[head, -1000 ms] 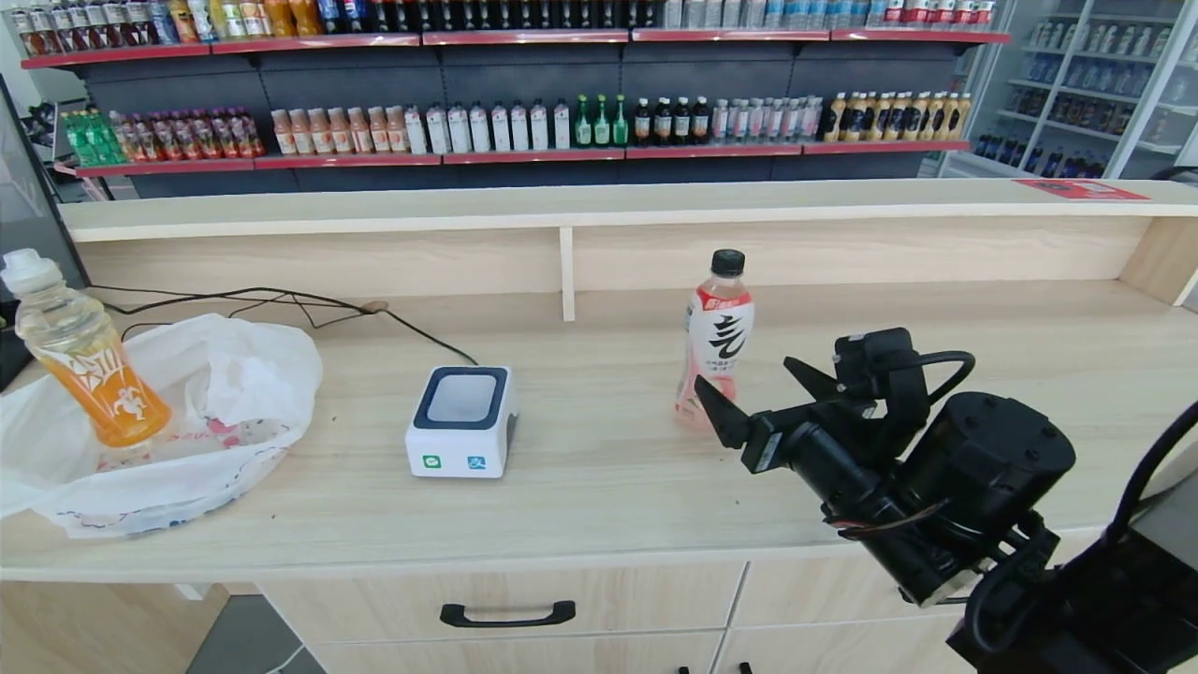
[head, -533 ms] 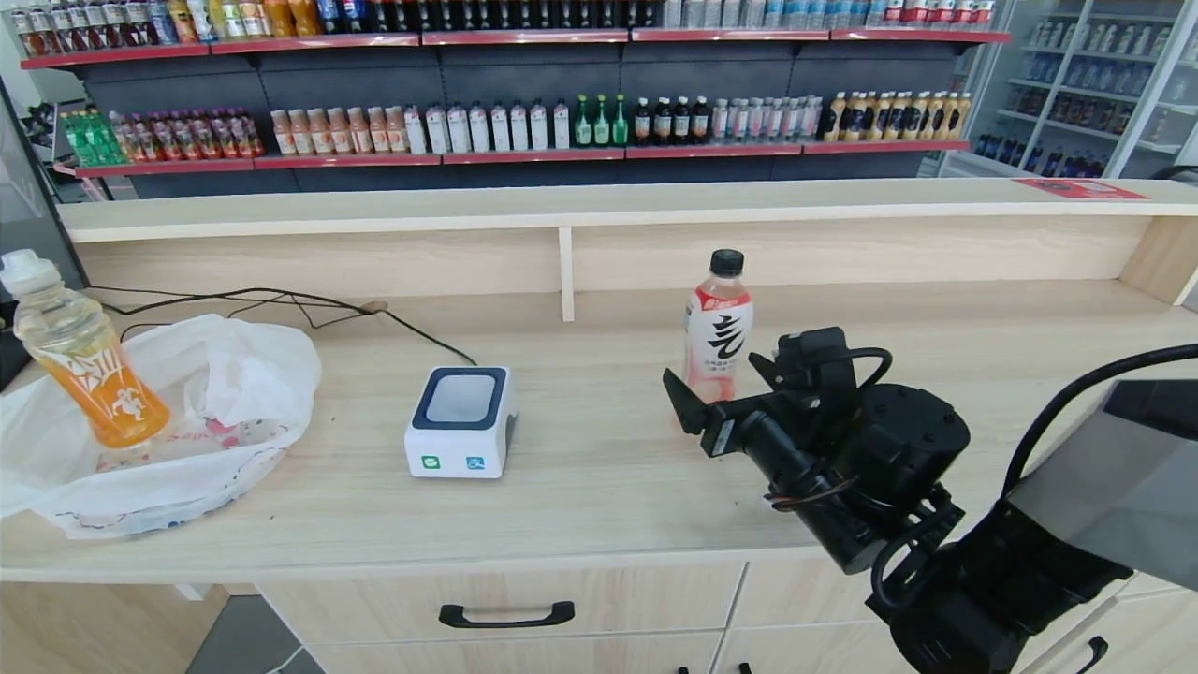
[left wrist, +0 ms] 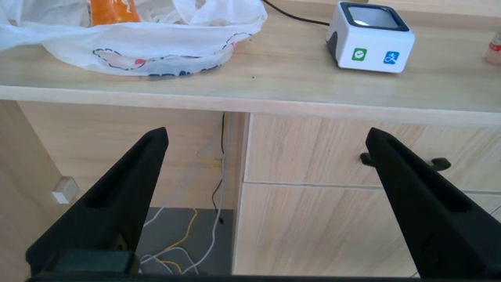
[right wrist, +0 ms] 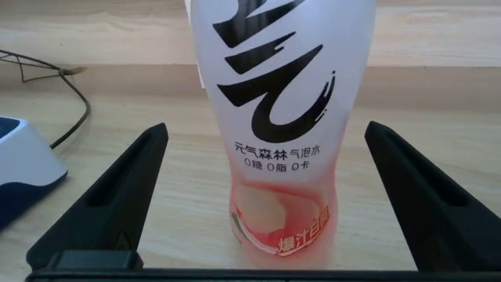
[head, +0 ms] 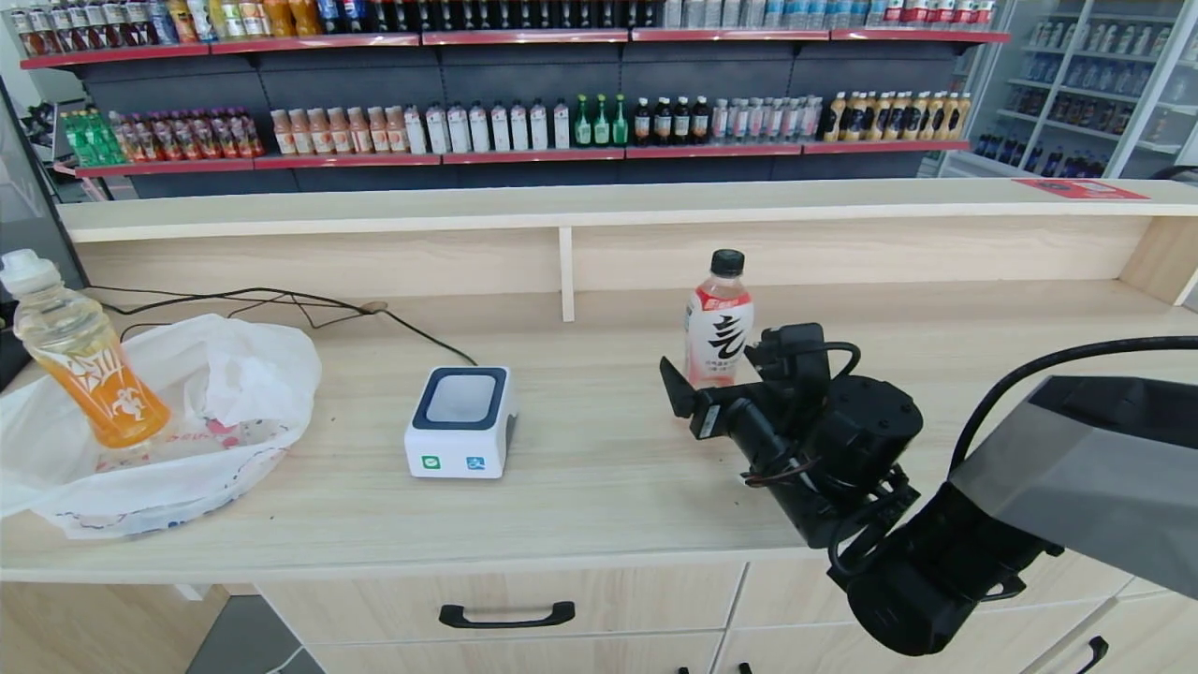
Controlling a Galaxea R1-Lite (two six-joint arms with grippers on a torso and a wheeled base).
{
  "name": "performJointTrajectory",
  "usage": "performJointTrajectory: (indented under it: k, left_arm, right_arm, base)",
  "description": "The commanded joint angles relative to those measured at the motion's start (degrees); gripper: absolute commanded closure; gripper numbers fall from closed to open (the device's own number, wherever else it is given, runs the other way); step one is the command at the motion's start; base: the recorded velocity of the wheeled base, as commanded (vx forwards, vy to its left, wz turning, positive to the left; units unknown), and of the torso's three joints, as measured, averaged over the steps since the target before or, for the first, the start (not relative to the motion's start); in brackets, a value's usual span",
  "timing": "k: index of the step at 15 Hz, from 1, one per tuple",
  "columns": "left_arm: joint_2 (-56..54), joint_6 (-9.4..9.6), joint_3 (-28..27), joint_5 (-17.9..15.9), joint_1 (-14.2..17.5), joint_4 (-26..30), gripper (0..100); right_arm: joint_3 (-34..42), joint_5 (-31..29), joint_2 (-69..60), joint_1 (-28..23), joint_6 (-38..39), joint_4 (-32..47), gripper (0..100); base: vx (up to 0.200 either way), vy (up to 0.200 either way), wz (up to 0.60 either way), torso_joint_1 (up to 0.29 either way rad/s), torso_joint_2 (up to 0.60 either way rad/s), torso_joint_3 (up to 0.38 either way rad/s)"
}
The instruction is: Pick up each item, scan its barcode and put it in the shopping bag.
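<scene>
Nearest: L gripper [left wrist: 266, 133] hangs low in front of the pale wood drawer fronts [left wrist: 352, 164], below the counter edge. Its fingers are spread wide w/ nothing btwn them. Above it is the light wood counter [head: 599, 487].

R gripper [right wrist: 266, 133] is over the counter's right half, fingers wide apart, one each side of the frosted pink plastic drink bottle w/ black cap and white label [head: 719, 318]. The bottle stands upright on the counter, lower body btwn the fingers, no contact that I can see. Step in hand, I'd judge: grasping the bottle, i.e. first part of pick, scan, bag.

To do it well:
- Bottle looks centred in the wrist view, so ease in until the body sits deep btwn the pads.
- Close evenly, since a lopsided squeeze could tip a tall narrow bottle.
- Grip the label band, not the tapering foot.
- Can't see where the barcode is, so keep as much label clear as poss.
- Lift straight up before swinging.

Further left: white box scanner w/ dark-framed glass top [head: 460, 421], well apart from the bottle. Far left: white plastic shopping bag [head: 253, 374] w/ an orange drink bottle [head: 84, 365] tilted in it. Behind: raised wooden ledge [head: 599, 201], then red-edged shelves of drinks [head: 524, 126].
</scene>
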Motion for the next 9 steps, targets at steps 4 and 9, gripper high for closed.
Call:
performJointTrajectory:
  k: [4, 9]
  left_arm:
    - [-0.02, 0.0, 0.0, 0.01, 0.0, 0.0, 0]
    - [-0.02, -0.08, 0.0, 0.01, 0.0, 0.0, 0]
  right_arm:
    - [-5.29, -0.08, 2.91, -0.35, -0.11, -0.08, 0]
    - [-9.42, -0.26, 5.11, -0.44, -0.29, -0.08, 0]
  base:
    - [0.0, 0.0, 0.0, 0.0, 0.0, 0.0]
    - [0.0, 0.0, 0.0, 0.0, 0.0, 0.0]
